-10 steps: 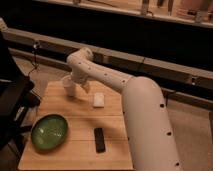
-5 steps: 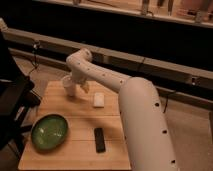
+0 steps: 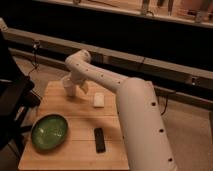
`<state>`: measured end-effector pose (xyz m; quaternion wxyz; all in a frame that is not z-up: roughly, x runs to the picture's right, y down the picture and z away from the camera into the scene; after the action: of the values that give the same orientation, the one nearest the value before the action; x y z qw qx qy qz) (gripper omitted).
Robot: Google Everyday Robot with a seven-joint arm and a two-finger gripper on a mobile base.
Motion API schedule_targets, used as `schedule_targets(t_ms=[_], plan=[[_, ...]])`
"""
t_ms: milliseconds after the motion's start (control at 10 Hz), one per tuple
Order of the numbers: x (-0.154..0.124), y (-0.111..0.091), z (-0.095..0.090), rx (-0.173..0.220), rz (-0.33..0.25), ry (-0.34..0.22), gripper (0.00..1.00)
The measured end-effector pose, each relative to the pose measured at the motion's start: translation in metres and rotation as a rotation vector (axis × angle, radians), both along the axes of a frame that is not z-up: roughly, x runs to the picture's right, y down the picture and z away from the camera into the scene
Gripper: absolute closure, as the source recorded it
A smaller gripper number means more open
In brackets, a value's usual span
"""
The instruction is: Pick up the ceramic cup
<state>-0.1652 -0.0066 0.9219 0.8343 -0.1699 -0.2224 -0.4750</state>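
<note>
Now, in the camera view, the one and only view, the white arm (image 3: 125, 95) reaches from the lower right across the wooden table (image 3: 75, 150) to its far left part, and the gripper (image 3: 71, 89) hangs there, pointing down, just above the table top. Its jaws stand wide apart, and I do not see that they hold anything. The ceramic cup (image 3: 84, 87) is hard to separate from the arm, because both are pale; I believe it is the small light shape just beside the gripper, on the side away from the white block (image 3: 99, 100), but I cannot tell if the fingers already stand around it or only next to it. The green bowl (image 3: 49, 132) lies near the front left corner and the dark flat object (image 3: 100, 139) lies at the front middle, both well apart from the gripper. In my judgement the step in hand is the approach and the lining up over the cup; the grasp is not yet made. The next move calls for placing the jaws on both sides of the cup wall, going a little lower, closing firmly, and then lifting straight up without pushing the cup toward the table edge.
</note>
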Motion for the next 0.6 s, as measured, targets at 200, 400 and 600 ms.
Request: schedule_targets(t_ms=[200, 400, 600], plan=[[0.0011, -0.0001, 0.0042, 0.004, 0.0, 0.0, 0.2], [-0.0017, 0.0011, 0.007, 0.006, -0.003, -0.002, 0.2], [-0.0039, 0.0025, 0.0097, 0.008, -0.007, -0.003, 0.2]])
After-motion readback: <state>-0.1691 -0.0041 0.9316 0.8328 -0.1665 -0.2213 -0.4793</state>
